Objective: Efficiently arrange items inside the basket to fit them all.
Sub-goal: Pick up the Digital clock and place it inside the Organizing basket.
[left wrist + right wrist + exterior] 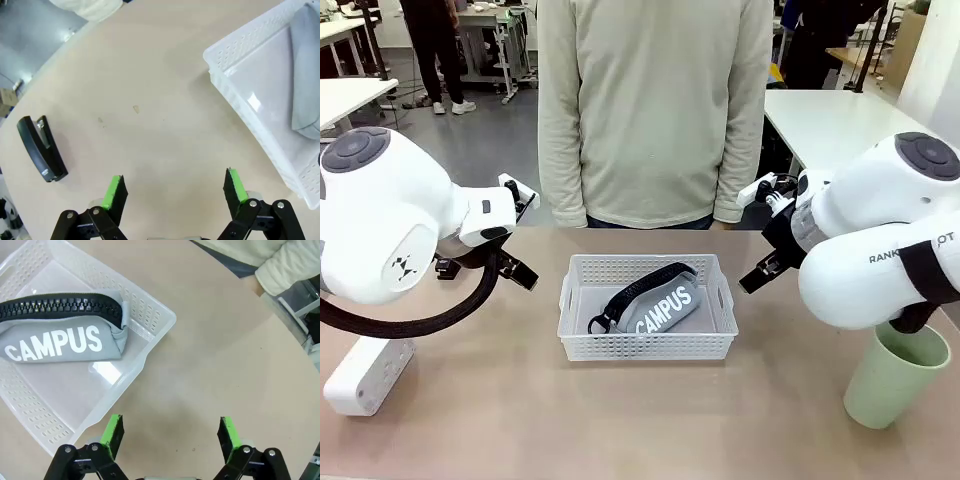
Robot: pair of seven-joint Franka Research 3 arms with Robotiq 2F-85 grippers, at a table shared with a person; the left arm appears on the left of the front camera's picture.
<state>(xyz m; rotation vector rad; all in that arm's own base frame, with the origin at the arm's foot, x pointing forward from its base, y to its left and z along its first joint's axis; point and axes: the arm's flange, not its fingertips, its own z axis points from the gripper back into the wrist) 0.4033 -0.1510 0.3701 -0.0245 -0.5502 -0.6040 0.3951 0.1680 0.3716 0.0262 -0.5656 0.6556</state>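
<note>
The pouch (pixel 660 305) lies diagonally in the basket (pixel 650 345) at the centre of the front frame. The cup (pixel 890 390) stands on the worktop (pixel 620 420) at lower right, the block (pixel 365 378) at lower left. The stapler (pixel 42 150) lies at the left of the left wrist frame, well apart from the basket. The left tool (pixel 174 179) and right tool (pixel 171 422) both gape wide, holding nothing.

white lattice basket (pixel 647 347), grey pouch (pixel 665 305), black stapler (pixel 42 150), pale green cup (pixel 892 390)
</note>
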